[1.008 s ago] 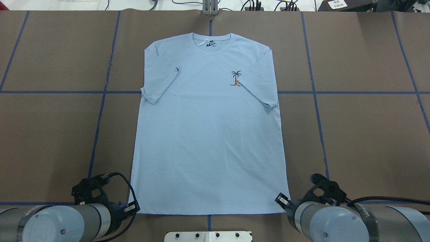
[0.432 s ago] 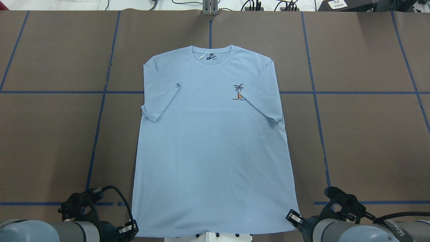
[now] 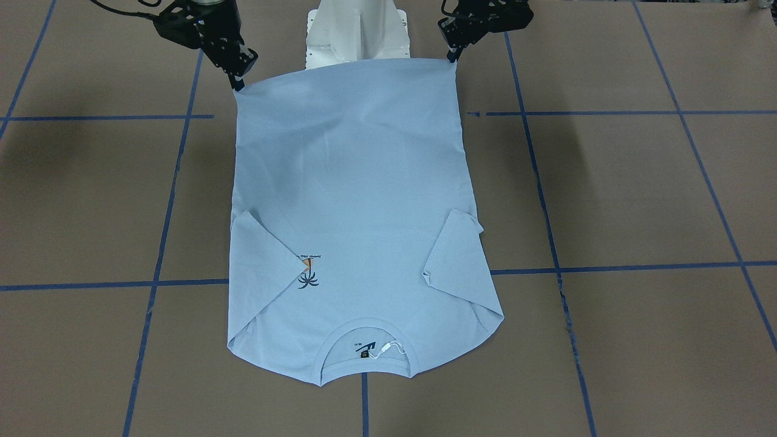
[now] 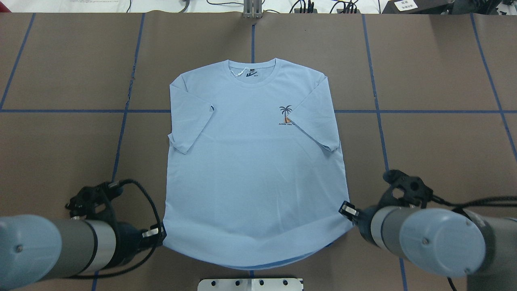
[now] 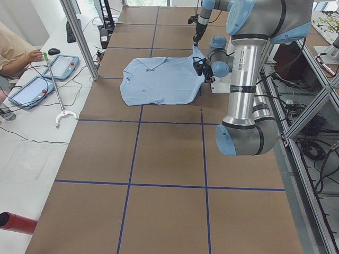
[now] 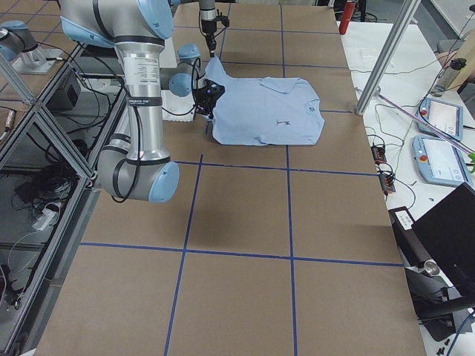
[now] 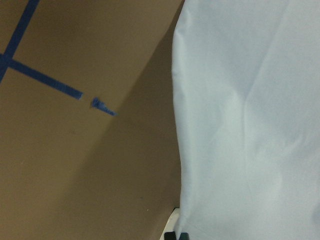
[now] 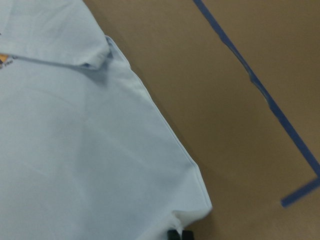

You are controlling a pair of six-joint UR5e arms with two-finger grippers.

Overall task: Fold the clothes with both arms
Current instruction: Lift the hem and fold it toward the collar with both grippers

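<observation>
Left tool [image 4: 156, 235], black two-finger, is pinched closed on one bottom hem corner of the light blue short-sleeved T-shirt [image 4: 250, 173]. Right tool [image 4: 347, 210] is clamped the same way on the other hem corner. Both wrist views show the cloth corner running straight into the fingertips.

The shirt spans the gap between the two tools and stretches away ahead of them, front side up, on the brown tabletop with blue tape grid [image 4: 444, 153]. The hem is held up off the tabletop at each tool and sags slightly between them. The far end lies flat, with the ribbed round collar [image 4: 252, 77] farthest from both tools. The small dark palm-tree print [image 4: 286, 115] is well ahead of the right tool. The sleeve ahead of the left tool [image 4: 190, 121] and the sleeve ahead of the right tool [image 4: 317, 121] are both turned in over the body.

Progress, my read: sleeves tucked, hem gripped and raised. Not yet done: carrying the hem forward to the collar, laying it down, letting go, and possibly another fold.
</observation>
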